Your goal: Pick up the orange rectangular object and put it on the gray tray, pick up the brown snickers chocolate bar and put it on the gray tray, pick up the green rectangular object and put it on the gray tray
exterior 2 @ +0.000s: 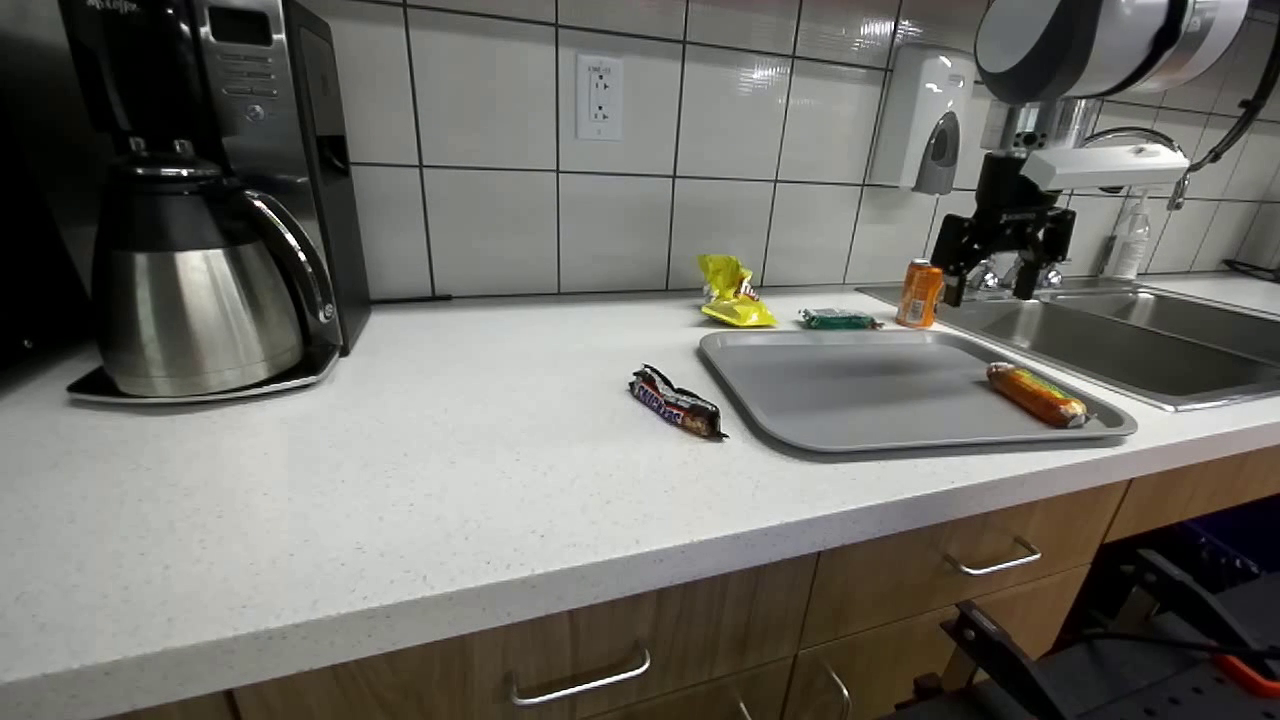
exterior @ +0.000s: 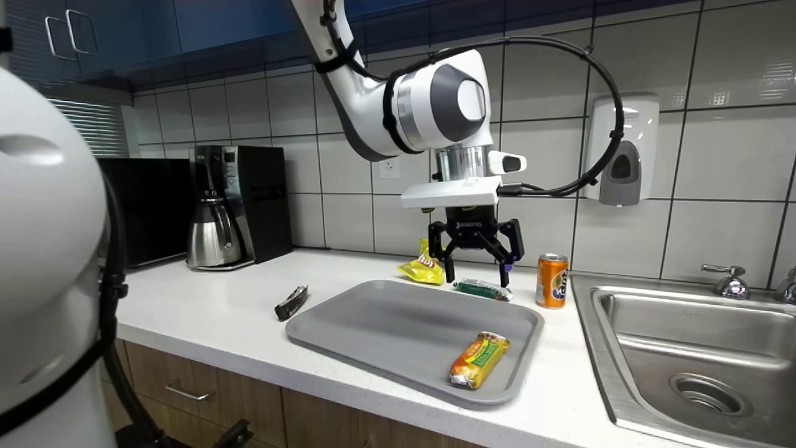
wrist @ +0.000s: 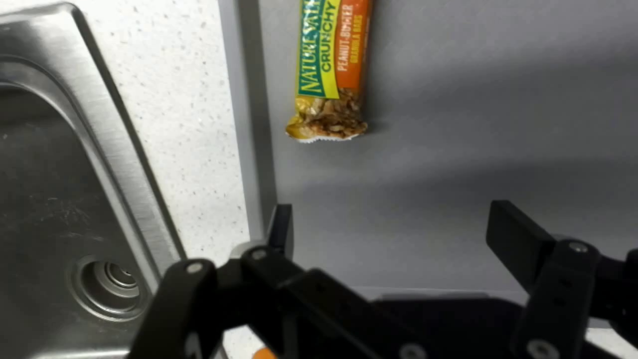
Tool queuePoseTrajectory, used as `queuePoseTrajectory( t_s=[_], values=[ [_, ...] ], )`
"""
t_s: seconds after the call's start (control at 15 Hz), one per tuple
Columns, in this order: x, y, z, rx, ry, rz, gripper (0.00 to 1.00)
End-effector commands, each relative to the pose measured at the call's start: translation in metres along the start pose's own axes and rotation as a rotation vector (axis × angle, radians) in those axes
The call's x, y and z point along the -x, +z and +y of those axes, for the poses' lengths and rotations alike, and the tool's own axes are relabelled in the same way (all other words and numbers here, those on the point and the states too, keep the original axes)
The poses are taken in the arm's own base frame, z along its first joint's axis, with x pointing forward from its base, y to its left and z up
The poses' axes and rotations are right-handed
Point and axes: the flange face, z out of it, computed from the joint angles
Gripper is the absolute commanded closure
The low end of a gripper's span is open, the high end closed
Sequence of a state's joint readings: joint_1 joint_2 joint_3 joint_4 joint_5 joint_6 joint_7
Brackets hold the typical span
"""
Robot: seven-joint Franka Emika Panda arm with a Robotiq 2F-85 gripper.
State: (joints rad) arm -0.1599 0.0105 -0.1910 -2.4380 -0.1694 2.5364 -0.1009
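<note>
The orange rectangular object [exterior: 479, 359] lies on the gray tray [exterior: 398, 323], close to its sink-side rim; its granola-bar print [wrist: 331, 60] shows in the wrist view. On the counter beside the tray's opposite end rests the brown snickers chocolate bar [exterior 2: 678, 402], dark and slim. Behind the tray, near the wall, is the green rectangular object [exterior 2: 838, 319], partly overlapped by a fingertip in an exterior view [exterior: 482, 289]. My gripper [exterior: 477, 278] hangs above the tray, pointing down. In the wrist view its fingers [wrist: 516, 239] stand wide apart with the tray below and nothing between them.
An orange drink can [exterior: 551, 280] stands upright between the tray and the metal sink [exterior: 591, 348]. A yellow lumpy bag [exterior 2: 737, 295] sits by the wall near the green bar. Farther along the counter is a coffee maker [exterior 2: 200, 280]. A soap dispenser [exterior: 624, 149] hangs on the tiles.
</note>
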Motion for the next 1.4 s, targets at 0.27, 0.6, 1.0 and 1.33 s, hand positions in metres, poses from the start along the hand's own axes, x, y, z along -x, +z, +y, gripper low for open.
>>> queuePoseTrajectory(
  t_s=[0.27, 0.6, 1.0, 1.33],
  values=[
    [-0.009, -0.021, -0.038, -0.053, -0.020, 0.060, 0.00],
    [-0.007, -0.024, -0.058, -0.063, -0.056, 0.066, 0.00],
    [-0.003, -0.023, -0.087, -0.073, -0.102, 0.075, 0.00],
    [0.004, -0.022, -0.116, -0.104, -0.121, 0.101, 0.00]
  ],
)
